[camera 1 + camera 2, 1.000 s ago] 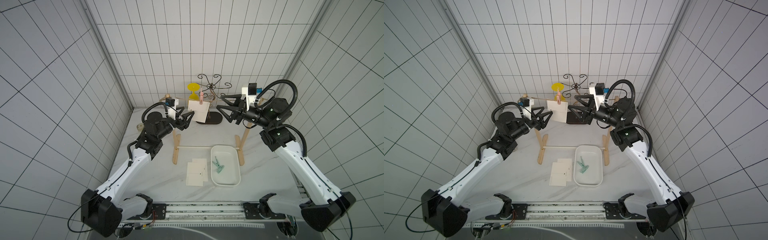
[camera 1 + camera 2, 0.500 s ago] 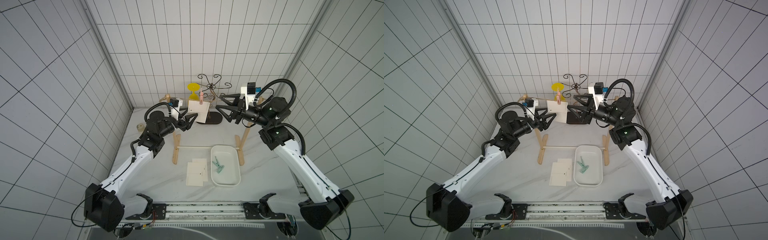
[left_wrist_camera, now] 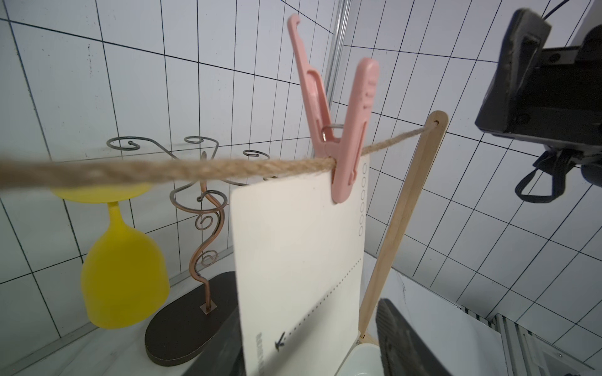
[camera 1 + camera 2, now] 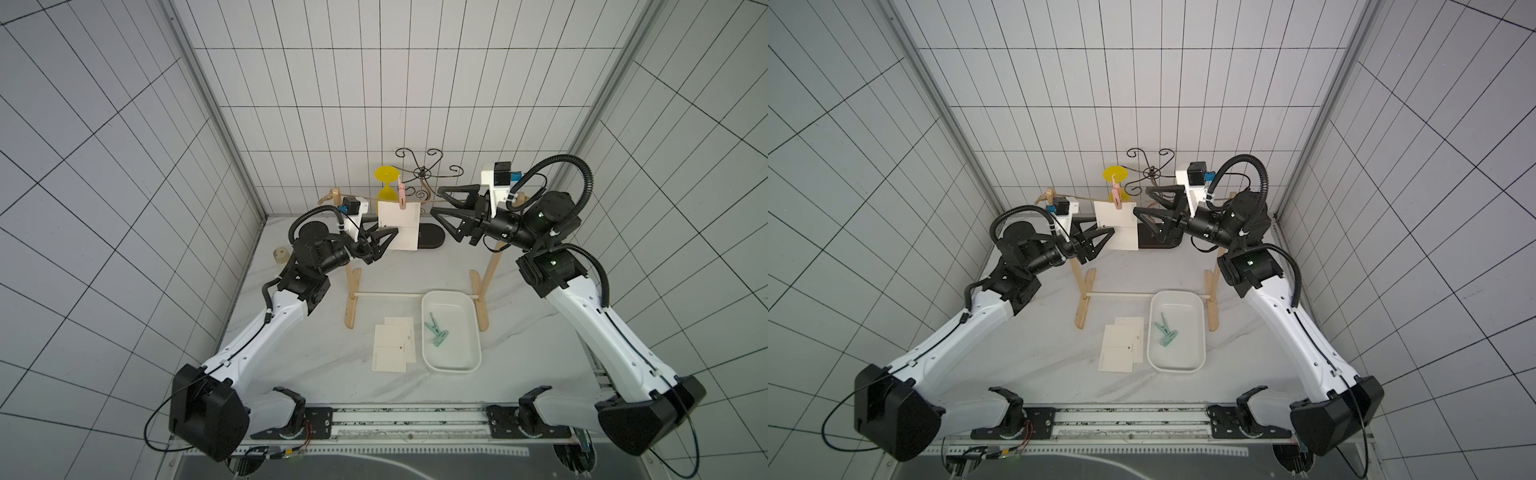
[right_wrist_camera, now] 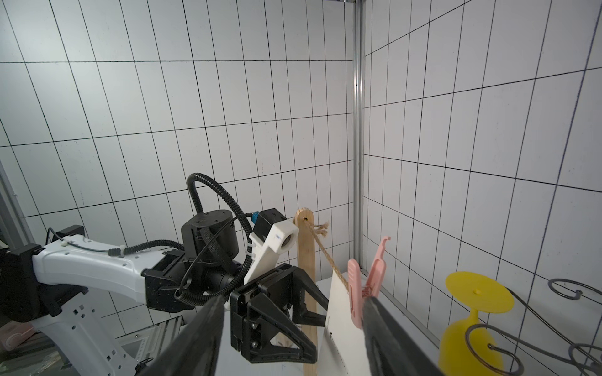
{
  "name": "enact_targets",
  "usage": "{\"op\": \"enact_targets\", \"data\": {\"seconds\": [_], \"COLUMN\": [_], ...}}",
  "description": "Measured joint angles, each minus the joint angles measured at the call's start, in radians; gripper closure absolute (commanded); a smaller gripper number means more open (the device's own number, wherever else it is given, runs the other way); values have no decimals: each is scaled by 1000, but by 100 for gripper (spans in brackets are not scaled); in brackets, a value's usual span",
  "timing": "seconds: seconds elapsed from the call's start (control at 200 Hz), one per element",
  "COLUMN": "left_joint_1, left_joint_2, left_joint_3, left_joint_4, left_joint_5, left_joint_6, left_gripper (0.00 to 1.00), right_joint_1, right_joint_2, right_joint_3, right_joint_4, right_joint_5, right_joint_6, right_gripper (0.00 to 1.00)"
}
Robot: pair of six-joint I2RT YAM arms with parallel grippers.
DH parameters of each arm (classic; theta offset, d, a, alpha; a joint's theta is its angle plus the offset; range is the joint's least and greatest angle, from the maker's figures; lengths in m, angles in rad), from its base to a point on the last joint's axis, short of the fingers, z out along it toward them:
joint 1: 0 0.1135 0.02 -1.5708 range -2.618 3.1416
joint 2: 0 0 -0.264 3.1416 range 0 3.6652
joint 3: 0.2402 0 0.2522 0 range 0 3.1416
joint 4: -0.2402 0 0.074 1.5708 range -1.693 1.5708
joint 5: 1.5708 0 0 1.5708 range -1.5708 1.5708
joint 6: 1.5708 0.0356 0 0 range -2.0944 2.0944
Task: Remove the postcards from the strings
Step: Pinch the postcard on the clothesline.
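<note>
left end effector [image 4: 386,233]: released, fingers spread either side of the hanging postcard's lower edge, 1 finger visibly clear of the paper
right end effector [image 4: 436,201]: released, fingers wide, level with the twine, the peg near ahead of its tips and apart from them
hanging postcard [image 4: 407,232]: 1, upright, between the 2 end effectors, nearer the left one
peg [image 4: 401,197]: pink, above the left end effector, clipping the postcard's top edge to the twine
twine [image 3: 163,169]: strung between 2 posts [image 4: 494,259], passing above the left end effector
loose postcards [image 4: 392,347]: 2, flat and overlapping on the desk [image 4: 519,353], well below both end effectors, just beside the tray
tray [image 4: 451,369]: on the desk, well below the right end effector, holding 2 green pegs [image 4: 436,334]
</note>
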Motion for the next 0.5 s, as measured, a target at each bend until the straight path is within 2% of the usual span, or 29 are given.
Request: {"op": "enact_targets", "data": {"seconds": [0.15,0.5], "left_joint_1": [0,0], "left_joint_2": [14,30], "left_joint_3": [-3,-20], "left_joint_4": [18,52], "left_joint_5": [17,37], "left_joint_6": [-21,-46], "left_gripper": [36,39], "right_joint_1": [0,0], "right_joint_2": [42,195], "right_joint_3": [43,202], "right_joint_4": [13,18], "right_joint_5": [-10,-20], "right_joint_6": [6,16], "right_gripper": [32,31]}}
